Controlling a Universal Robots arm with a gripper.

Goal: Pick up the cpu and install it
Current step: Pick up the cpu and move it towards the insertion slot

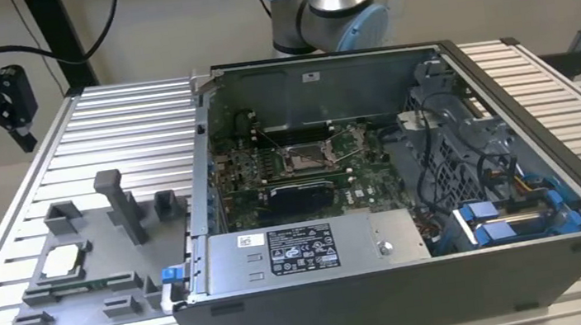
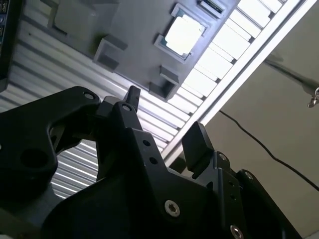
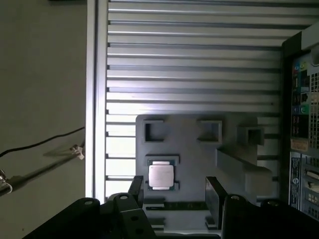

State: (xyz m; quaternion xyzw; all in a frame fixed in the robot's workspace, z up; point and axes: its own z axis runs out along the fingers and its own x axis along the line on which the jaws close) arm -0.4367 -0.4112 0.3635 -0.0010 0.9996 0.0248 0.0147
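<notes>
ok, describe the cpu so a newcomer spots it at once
Find the open computer case; on the exterior view's left of it a grey fixture tray lies on the slatted table. The cpu is the flat silver-white square in it, among matte grey blocks.

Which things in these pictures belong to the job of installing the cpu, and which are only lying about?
Belong to the job:
cpu, lying in the grey holder; open claw, holding nothing; dark socket on the green board inside the computer case.

Just lying about:
silver labelled box; blue brackets; slatted table.
</notes>
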